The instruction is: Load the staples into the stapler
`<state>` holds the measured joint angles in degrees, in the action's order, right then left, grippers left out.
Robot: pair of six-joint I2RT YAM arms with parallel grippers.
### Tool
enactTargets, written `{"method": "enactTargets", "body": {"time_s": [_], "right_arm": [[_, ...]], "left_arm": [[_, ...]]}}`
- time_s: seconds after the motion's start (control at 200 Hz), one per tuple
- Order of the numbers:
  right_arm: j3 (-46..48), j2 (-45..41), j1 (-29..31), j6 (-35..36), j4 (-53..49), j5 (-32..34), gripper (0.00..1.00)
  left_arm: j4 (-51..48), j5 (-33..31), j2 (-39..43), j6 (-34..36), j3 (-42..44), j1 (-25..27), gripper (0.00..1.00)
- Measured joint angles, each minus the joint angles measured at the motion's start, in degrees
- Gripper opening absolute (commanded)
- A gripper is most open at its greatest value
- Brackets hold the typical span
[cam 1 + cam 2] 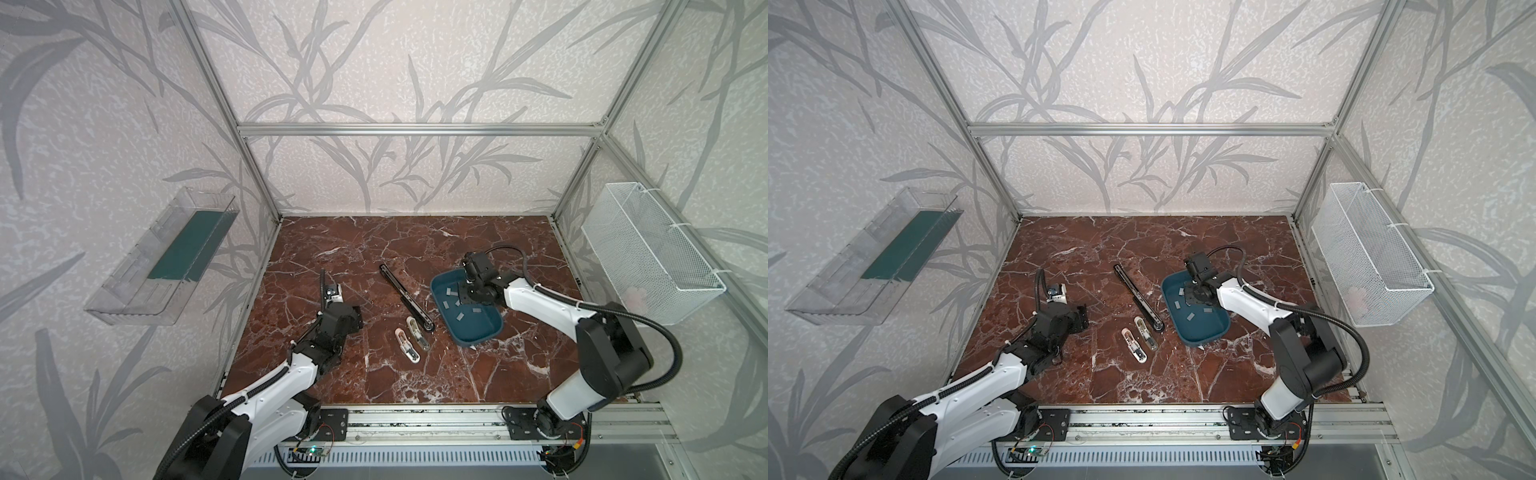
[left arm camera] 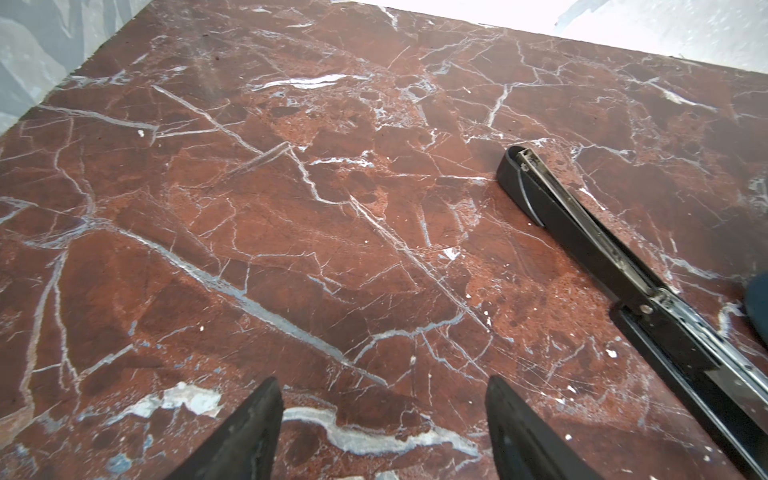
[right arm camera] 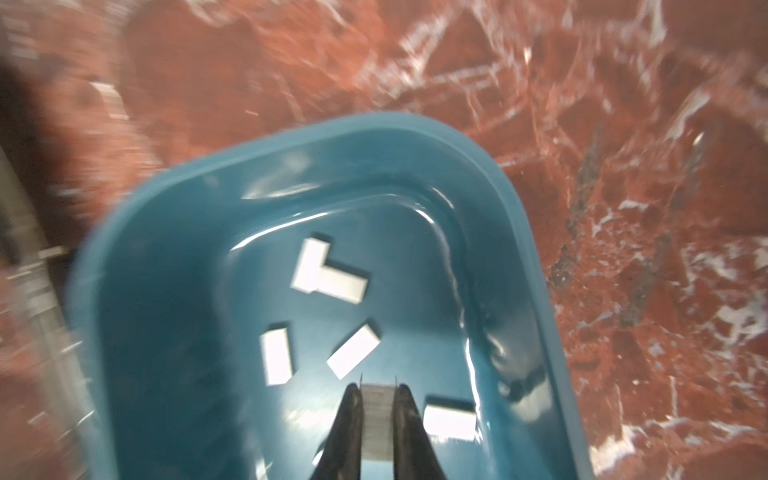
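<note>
stage: early, the pick | right gripper point(image 3: 377, 388) pinched shut on one small grey metal staple strip point(image 3: 377, 419), low in the teal plastic tray point(image 3: 291, 137) with the other loose staples point(image 3: 353, 351) | long black stapler point(image 1: 406, 297) lies opened flat beside the tray, no strip seen in it | left gripper point(image 2: 382, 382) open, empty, near the stapler | todo, probably: carry, seat, close

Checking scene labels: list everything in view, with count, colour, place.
table: one, red-brown marble
stapler: one, black, opened flat, middle of the table
tray: one, teal, right of the stapler
staples: five loose strips, grey, in the tray
oblong pieces: two, whitish, by the stapler's near end
bin: one, clear, left wall
basket: one, white mesh, right wall
left claw: one, black, open over bare table
right claw: one, black, shut on a sixth staple strip, in the tray
</note>
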<state>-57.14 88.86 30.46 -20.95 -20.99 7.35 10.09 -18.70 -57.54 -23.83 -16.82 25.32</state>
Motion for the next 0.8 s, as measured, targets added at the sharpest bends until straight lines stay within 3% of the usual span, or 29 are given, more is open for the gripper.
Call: {"method": "enactTargets", "body": {"time_s": [0.165, 0.48, 0.8], "right_arm": [[4.26, -7.67, 7.15, 3.30, 3.30, 0.15, 0.13], [12.68, -15.96, 24.22, 8.48, 10.97, 1.18, 0.13], [16.72, -14.12, 27.39, 7.26, 19.04, 0.11, 0.13]], "left_arm": [[2.08, 2.99, 2.25, 0.81, 1.01, 0.00, 0.84], [1.09, 6.99, 7.06, -3.28, 2.43, 0.00, 0.85], [1.73, 8.37, 12.24, -4.37, 6.45, 0.00, 0.91]]}}
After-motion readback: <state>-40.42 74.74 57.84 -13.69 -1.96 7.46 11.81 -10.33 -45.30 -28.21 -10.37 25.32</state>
